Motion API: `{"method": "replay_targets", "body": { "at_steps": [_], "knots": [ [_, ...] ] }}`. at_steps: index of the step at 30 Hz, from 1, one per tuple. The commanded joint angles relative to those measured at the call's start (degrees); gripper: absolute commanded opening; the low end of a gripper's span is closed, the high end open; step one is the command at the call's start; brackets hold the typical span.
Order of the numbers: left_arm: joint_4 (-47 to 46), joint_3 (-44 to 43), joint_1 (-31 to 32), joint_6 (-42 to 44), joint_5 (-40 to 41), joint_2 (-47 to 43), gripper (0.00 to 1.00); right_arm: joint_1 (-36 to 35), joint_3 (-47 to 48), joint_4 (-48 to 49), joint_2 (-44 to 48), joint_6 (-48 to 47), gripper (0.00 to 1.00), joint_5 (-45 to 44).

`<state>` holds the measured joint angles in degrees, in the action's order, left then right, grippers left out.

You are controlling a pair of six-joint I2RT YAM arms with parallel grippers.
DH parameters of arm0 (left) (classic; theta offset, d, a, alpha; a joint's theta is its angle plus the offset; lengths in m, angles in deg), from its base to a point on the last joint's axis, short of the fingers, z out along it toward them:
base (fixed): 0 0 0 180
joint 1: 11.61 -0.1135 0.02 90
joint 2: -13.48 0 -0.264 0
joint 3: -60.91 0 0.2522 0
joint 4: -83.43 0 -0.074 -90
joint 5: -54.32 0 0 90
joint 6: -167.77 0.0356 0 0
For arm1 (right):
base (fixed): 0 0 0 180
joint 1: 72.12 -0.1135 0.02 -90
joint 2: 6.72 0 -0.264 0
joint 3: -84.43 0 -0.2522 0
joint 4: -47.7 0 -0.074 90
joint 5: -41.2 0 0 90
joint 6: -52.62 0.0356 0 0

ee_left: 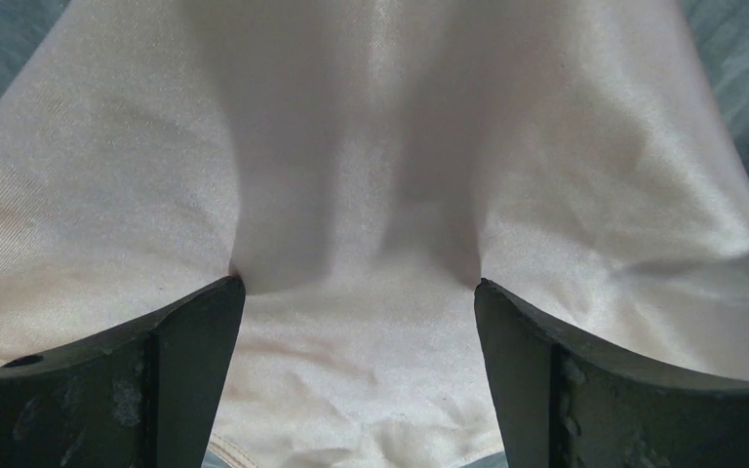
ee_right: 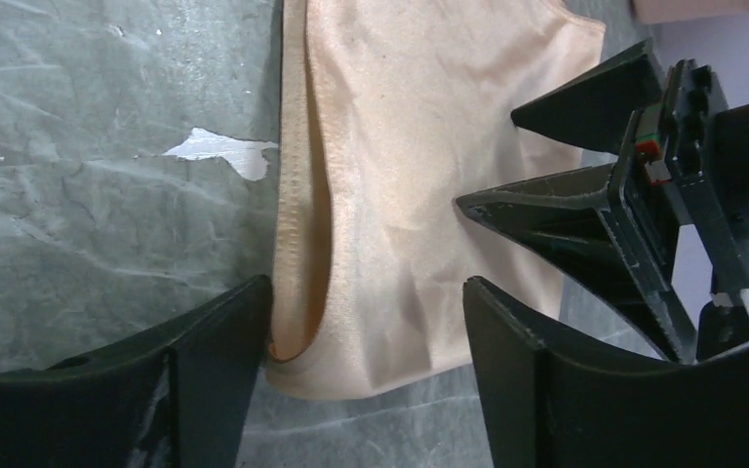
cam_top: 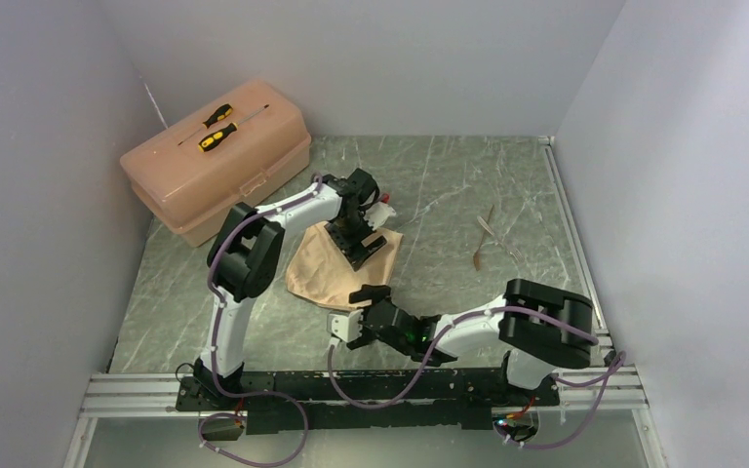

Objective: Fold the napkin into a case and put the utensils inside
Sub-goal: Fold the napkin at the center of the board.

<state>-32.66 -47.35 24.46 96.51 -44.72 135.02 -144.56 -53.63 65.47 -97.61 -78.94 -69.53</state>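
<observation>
One napkin (cam_top: pixel 324 270) under left end effector (ee_left: pixel 359 285), between right end effector (ee_right: pixel 366 283) fingers

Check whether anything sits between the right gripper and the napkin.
Nothing visible does. The right gripper is open, its fingers either side of the near folded edge of the napkin. The left gripper is over the cloth farther back.

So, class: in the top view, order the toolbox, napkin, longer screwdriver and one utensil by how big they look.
1. toolbox
2. napkin, partly hidden under an arm
3. screwdriver
4. utensil, thin and faint
</observation>
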Motion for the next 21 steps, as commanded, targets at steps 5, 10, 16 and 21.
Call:
{"method": "replay_targets", "body": {
  "at_steps": [5,10,16,21],
  "knots": [
    [-2.6,0.0,0.3,0.0,1.6,2.1,0.94,1.0,0.3,-3.4,-2.2,2.2,0.41,2.0],
    [-2.6,-0.3,0.3,0.6,2.1,3.0,0.94,2.6,2.5,-4.9,-1.5,5.1,0.27,2.8],
    [-2.3,0.1,0.3,1.2,2.6,4.0,0.94,5.7,5.9,-6.9,-1.4,7.5,0.09,5.8],
    [-2.4,-0.1,0.3,1.2,2.5,4.5,0.94,9.6,8.2,-7.9,-1.0,11.0,0.00,8.9]
  ]
}}
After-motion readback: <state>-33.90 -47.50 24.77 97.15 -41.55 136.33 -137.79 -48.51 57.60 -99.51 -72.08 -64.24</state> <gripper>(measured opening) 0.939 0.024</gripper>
